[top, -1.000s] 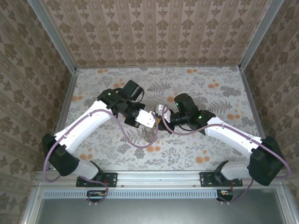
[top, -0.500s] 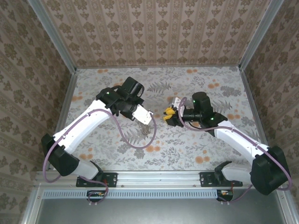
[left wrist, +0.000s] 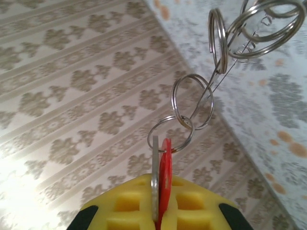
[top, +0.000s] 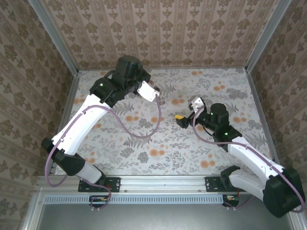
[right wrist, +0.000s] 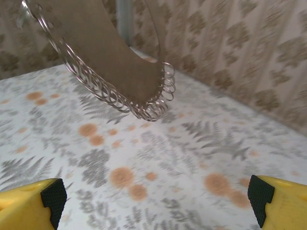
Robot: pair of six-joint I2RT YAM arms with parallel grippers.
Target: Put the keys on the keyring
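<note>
Floral paper in beige and brown covers the walls [top: 168, 33] of the booth, and the desk [top: 144, 153] carries a grey leaf print with orange blossoms. From the overhead camera I see the left hand [top: 154, 94] raised over the far part of the desk, close to the back wall. The right hand [top: 181, 118] is nearer the middle, well apart from it.

On the left wrist camera the yellow fingers [left wrist: 120, 215] are pressed together on the small key with a red plastic head [left wrist: 166, 158]. A flat silver metal blade [left wrist: 155, 182] is pinched edge-on right beside it. A small silver split ring [left wrist: 175, 134] passes through the key's head and links to a second ring [left wrist: 193, 101]. That one joins a coiled ring [left wrist: 218, 43] and then the large thin silver wire keyring [left wrist: 268, 26] at the top right of that view. So the key hangs on this chain, off the desk, carried by the left hand.

On the right wrist camera the yellow, black-tipped fingertips [right wrist: 33, 201] sit at opposite edges of the picture, spread wide, with nothing gripped between them. Ahead of them an arc of many small silver rings [right wrist: 144, 108] hangs against a blurred brown shape I cannot identify.
</note>
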